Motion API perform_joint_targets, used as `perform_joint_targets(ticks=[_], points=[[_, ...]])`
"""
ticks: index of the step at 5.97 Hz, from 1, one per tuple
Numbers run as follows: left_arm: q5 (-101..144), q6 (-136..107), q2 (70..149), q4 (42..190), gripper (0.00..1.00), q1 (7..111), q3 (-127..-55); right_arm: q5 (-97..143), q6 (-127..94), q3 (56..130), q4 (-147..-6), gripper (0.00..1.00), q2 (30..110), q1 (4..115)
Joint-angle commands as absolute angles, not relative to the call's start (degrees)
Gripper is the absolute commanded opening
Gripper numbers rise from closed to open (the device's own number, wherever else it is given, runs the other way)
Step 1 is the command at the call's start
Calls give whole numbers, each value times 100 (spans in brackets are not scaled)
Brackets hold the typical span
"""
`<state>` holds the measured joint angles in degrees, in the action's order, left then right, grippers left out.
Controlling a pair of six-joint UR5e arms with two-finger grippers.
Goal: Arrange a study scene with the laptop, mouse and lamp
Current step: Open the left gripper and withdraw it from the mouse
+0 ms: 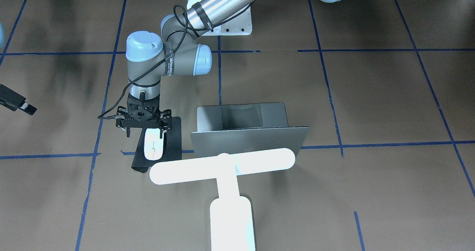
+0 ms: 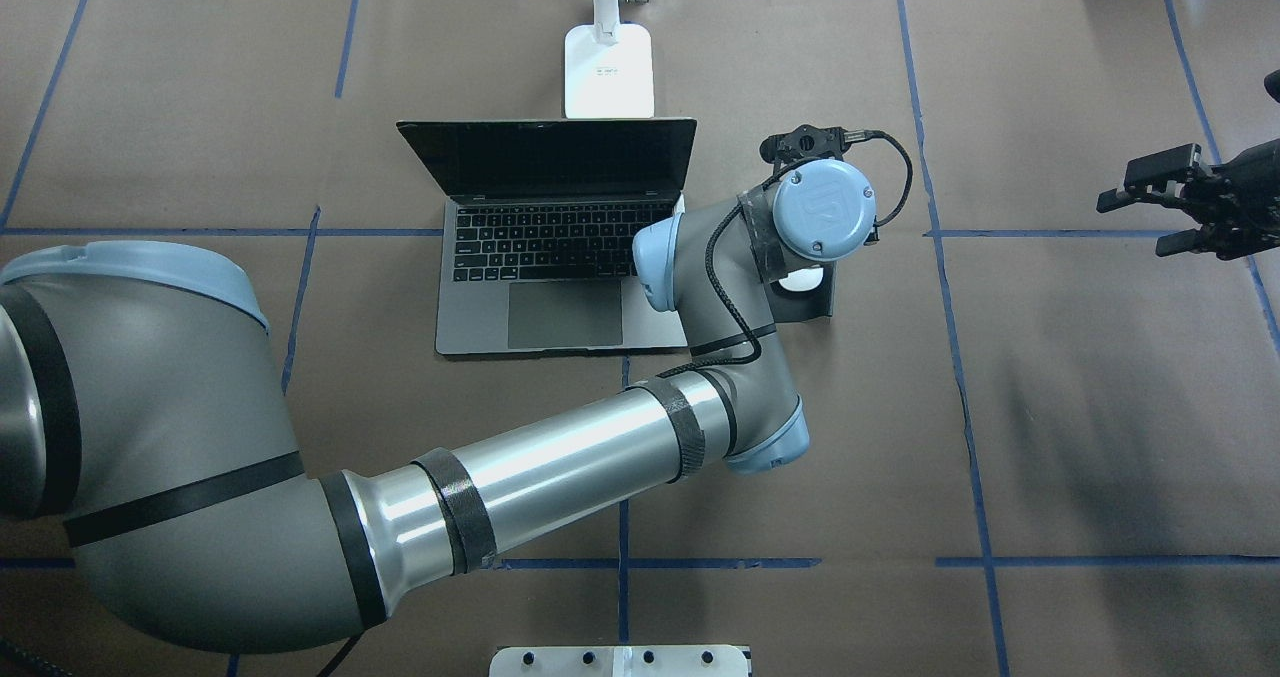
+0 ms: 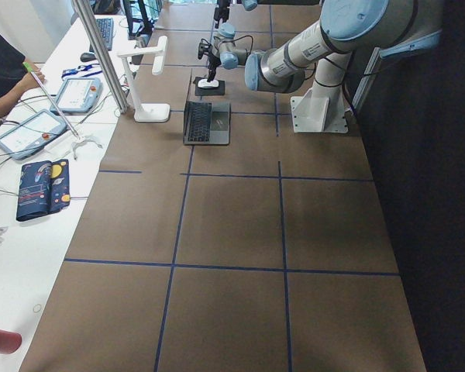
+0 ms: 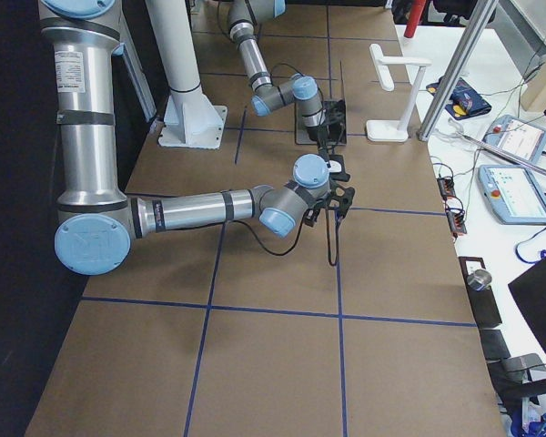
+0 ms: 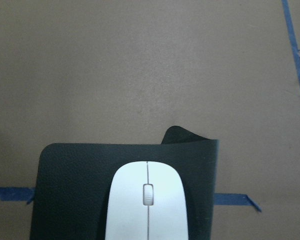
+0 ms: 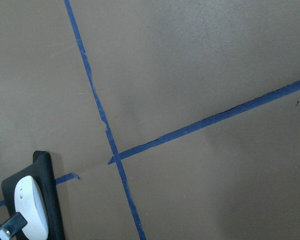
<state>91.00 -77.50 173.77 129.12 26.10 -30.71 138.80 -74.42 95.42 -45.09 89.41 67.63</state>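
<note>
Left gripper [image 1: 145, 133] spread, jaws straddling mouse [image 1: 154, 147] directly beneath, on black mat [image 1: 174, 139]. Right gripper [image 2: 1185, 207] spread, well apart. Risk: on retreat, finger could've clipped mouse and slid it off curled mat.

Mouse [image 1: 154, 144] on mat [image 1: 173, 143] beside laptop [image 1: 248, 141], lamp [image 1: 227, 177] behind it.

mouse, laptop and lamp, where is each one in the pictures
mouse [image 1: 154, 145]: front-facing view, middle of its white top.
laptop [image 2: 545, 242]: overhead view, on its keyboard.
lamp [image 1: 259, 161]: front-facing view, right half of its long bar.
</note>
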Motion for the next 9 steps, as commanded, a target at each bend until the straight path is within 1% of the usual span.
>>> perform_joint_targets(ticks=[1, 3, 4, 5, 6, 7, 8, 9], points=[[9385, -7769, 17367, 12258, 99, 2663, -3792, 13948, -7436, 9536, -4509, 100, 8947, 6881], [9755, -7709, 17027, 10895, 99, 2681, -5213, 13966, -7270, 9554, -4509, 100, 8974, 7153], [9973, -7682, 16207, 10681, 98, 2724, -6474, 13992, -6816, 9571, -4509, 100, 9139, 7346], [10228, -7473, 15685, 10409, 98, 2803, -7313, 14097, -6568, 9571, -4509, 100, 9236, 7487], [10291, -7097, 15340, 9902, 98, 2908, -8009, 14202, -6035, 9571, -4509, 100, 9464, 7697], [10605, -6623, 14702, 9592, 98, 3135, -8860, 14221, -5403, 9554, -4517, 100, 9649, 7847], [11043, -6218, 13904, 9563, 98, 3442, -9625, 14221, -4779, 9536, -4622, 100, 9816, 7918], [11431, -5901, 13330, 9528, 98, 3793, -10137, 14151, -3554, 9536, -5084, 100, 9948, 7989]])
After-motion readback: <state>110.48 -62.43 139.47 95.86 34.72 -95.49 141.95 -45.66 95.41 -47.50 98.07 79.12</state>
